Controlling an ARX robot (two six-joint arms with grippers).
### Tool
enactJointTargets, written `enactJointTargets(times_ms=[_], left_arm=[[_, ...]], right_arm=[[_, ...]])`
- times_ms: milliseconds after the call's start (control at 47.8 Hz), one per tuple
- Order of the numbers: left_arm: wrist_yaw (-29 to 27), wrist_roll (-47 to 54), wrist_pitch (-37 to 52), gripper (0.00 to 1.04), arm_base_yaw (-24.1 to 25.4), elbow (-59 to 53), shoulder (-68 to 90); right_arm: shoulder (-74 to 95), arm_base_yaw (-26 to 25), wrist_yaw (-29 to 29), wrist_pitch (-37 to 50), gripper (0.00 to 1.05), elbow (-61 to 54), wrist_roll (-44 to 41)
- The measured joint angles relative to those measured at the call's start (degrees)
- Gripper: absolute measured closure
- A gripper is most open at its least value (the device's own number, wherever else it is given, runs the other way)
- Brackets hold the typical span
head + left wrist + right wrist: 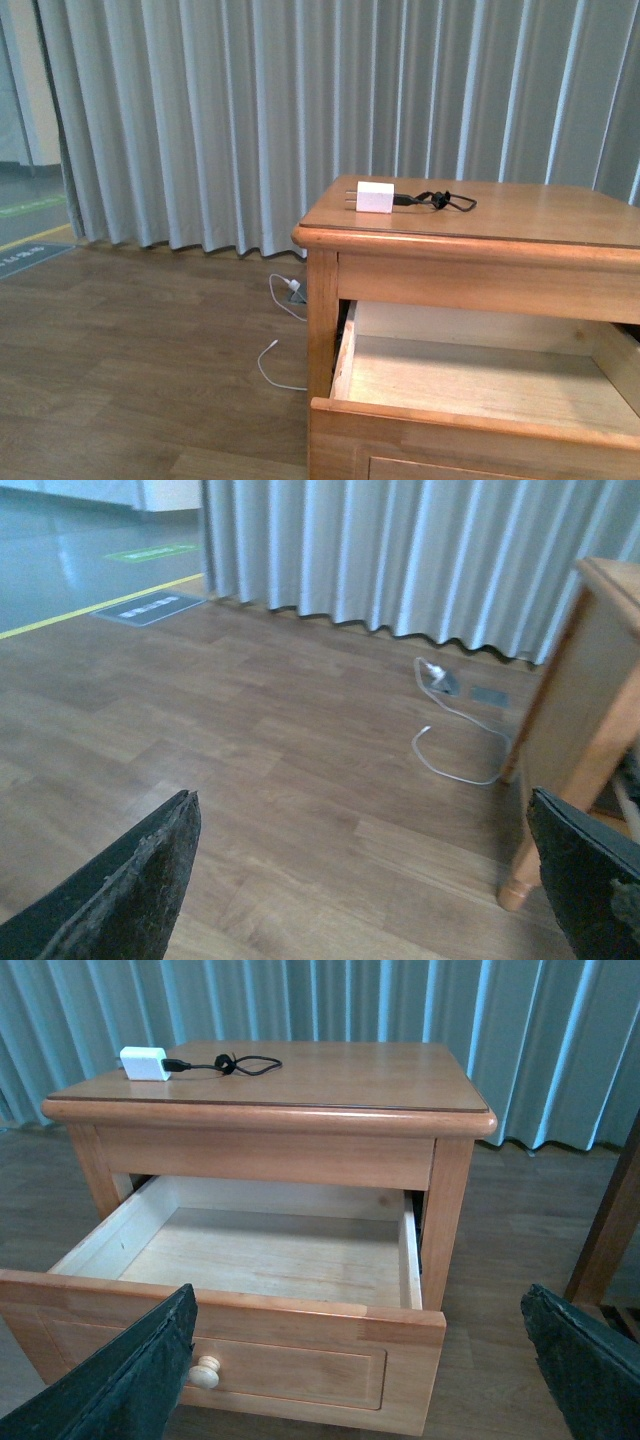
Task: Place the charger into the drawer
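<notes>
Backdrop: grey pleated curtain (250,120)
Charger (375,197): white cube, black cable (445,201), on glossy table (540,215)
Drawer (300,1365): open, pale wood
My left gripper (362,810), right gripper (360,1300): spread, empty

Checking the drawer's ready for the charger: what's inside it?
The drawer is open, showing only bare pale wood. The strip just behind its front panel is hidden. The charger lies on the tabletop.

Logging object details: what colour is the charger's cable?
Black; the cable shows best in the right wrist view, trailing from the white charger.
</notes>
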Motion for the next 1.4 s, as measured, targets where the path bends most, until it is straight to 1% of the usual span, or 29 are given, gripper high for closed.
enactJointTargets(times_ms=[42,63,188,293,355,481,565,753,857,1025,1045,1171,1401], left_arm=[[0.20,-0.39,2.14,0.06,-0.17,0.46,3.85],[2.29,-1.05,3.56,0.06,0.13,1.42,7.32],[9.14,-1.42,7.45,0.06,1.03,6.34,18.95],[13.51,-0.66,11.80,0.06,0.87,12.39,31.06],[15.65,-0.15,13.49,0.06,-0.13,17.25,38.51],[19.12,3.85,16.11,0.06,-4.28,30.08,54.77],[20.06,5.49,16.52,0.06,-6.05,39.04,65.31],[19.96,5.73,14.73,0.06,-8.87,62.34,86.55],[19.23,5.73,12.96,0.06,-10.82,72.39,94.25],[16.11,5.92,8.39,0.06,-16.79,95.01,111.43],[15.04,5.92,7.52,0.06,-17.31,97.98,113.52],[11.74,5.42,2.84,0.06,-18.67,112.85,123.56],[9.77,4.81,-2.23,0.06,-18.73,126.90,132.15]], right_arm=[[0.00,0.04,0.02,0.00,0.08,0.00,0.00],[0.00,0.04,0.02,0.00,0.08,0.00,0.00],[0.00,0.04,0.02,0.00,0.08,0.00,0.00],[0.00,0.04,0.02,0.00,0.08,0.00,0.00],[0.00,0.04,0.02,0.00,0.08,0.00,0.00],[0.00,0.04,0.02,0.00,0.08,0.00,0.00],[0.00,0.04,0.02,0.00,0.08,0.00,0.00],[0.00,0.04,0.02,0.00,0.08,0.00,0.00],[0.00,0.04,0.02,0.00,0.08,0.00,0.00],[0.00,0.04,0.02,0.00,0.08,0.00,0.00],[0.00,0.04,0.02,0.00,0.08,0.00,0.00],[0.00,0.04,0.02,0.00,0.08,0.00,0.00],[0.00,0.04,0.02,0.00,0.08,0.00,0.00]])
